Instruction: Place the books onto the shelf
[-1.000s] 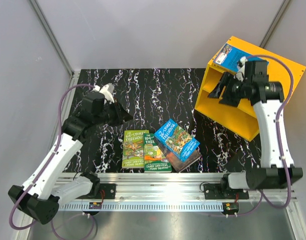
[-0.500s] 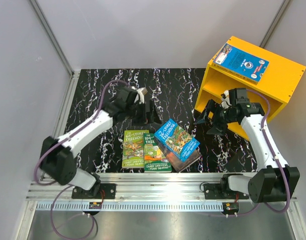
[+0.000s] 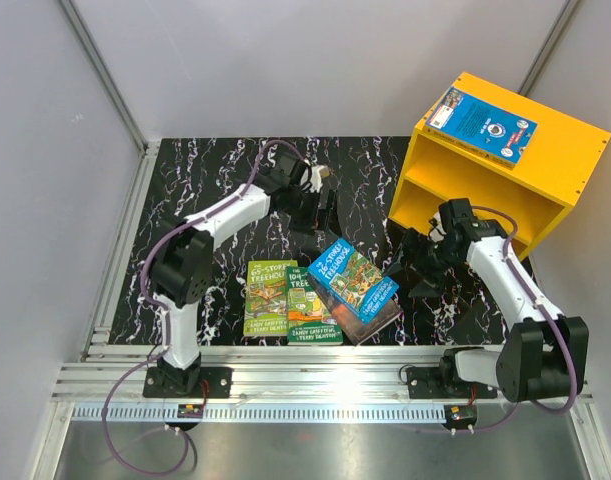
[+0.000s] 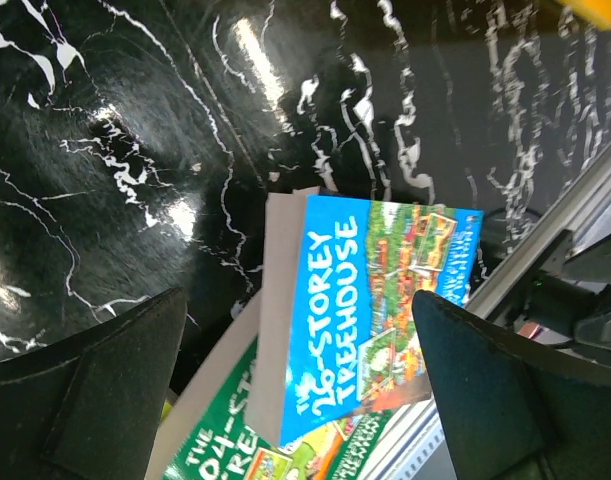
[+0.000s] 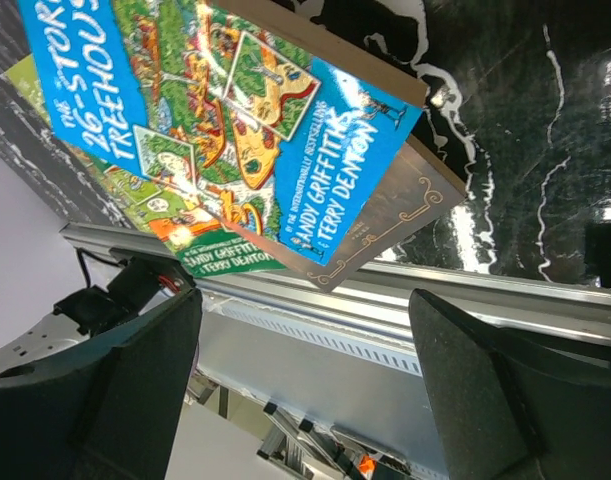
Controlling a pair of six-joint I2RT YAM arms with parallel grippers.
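The bright yellow open-front box shelf [image 3: 545, 165] stands at the far right corner of the black white-veined table top [image 3: 205, 170]. One blue paperback [image 3: 482, 122] lies flat on its roof, not inside a compartment. The main change is in the arms. A second ago the right arm was up at the shelf beside that book and the left gripper was a little left of the middle. Now both have swung in toward the pile of books near the front edge. The right gripper [image 3: 410, 272] hangs just to the right of the pile, and the left gripper [image 3: 317, 222] just behind it. The pile itself has not moved. The blue "26-Storey Treehouse" paperback [image 3: 352, 278] lies on top, turned at an angle, over a dark brown book [image 3: 387, 310] and partly over a green paperback [image 3: 310, 312]. A second green paperback [image 3: 268, 296] lies beside them on the left. Both grippers were narrower a moment ago and are now spread wide and hold nothing. The left fingers [image 4: 115, 385] and the right fingers [image 5: 115, 390] frame the blue cover with no contact that I can see. In my judgement one book is delivered, four remain, and the blue top one is the next pick.
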